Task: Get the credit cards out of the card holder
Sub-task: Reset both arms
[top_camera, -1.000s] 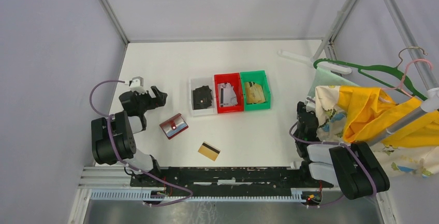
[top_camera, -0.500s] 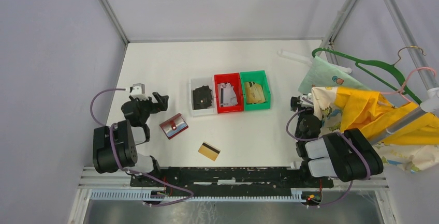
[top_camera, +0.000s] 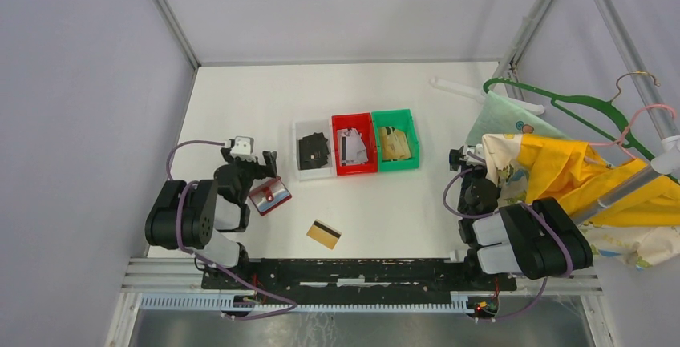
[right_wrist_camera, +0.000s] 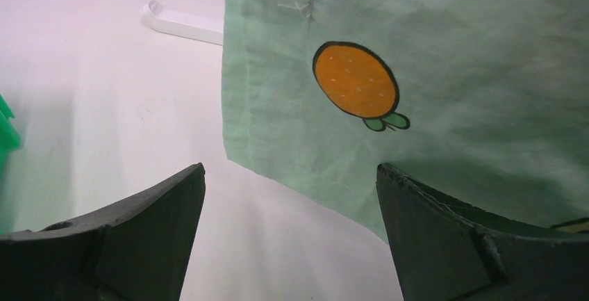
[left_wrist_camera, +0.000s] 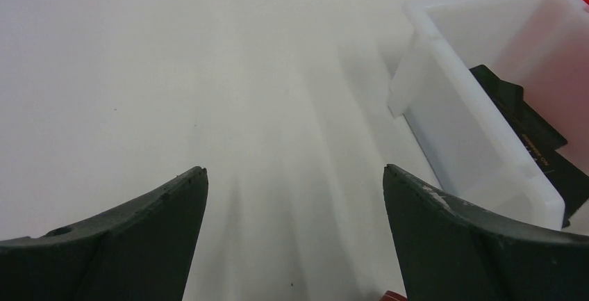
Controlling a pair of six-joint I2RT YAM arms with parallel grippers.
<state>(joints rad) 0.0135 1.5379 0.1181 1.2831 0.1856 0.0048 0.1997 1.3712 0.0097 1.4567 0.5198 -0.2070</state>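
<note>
The red card holder (top_camera: 269, 195) lies open on the white table, pale inner leaves up. A sliver of its red edge shows at the bottom of the left wrist view (left_wrist_camera: 393, 296). A gold-tan credit card (top_camera: 323, 234) with a dark stripe lies loose on the table, nearer the front. My left gripper (top_camera: 266, 163) is open and empty, low over the table just behind the holder; its jaws stand wide apart in the left wrist view (left_wrist_camera: 295, 190). My right gripper (top_camera: 463, 158) is open and empty at the right, beside the hanging cloth (right_wrist_camera: 417, 78).
Three small bins stand in a row: white (top_camera: 302, 172) with black cards (left_wrist_camera: 528, 134), red (top_camera: 354, 167), green (top_camera: 398, 163). Clothes hang on a rack at the right (top_camera: 577, 171) with a green hanger (top_camera: 561, 108). A white bar (top_camera: 457, 87) lies at the back right.
My left arm swung right, bringing the open gripper close behind the red holder. My right arm rose and turned earlier and has moved only a little since; the hanging clothes shifted.
</note>
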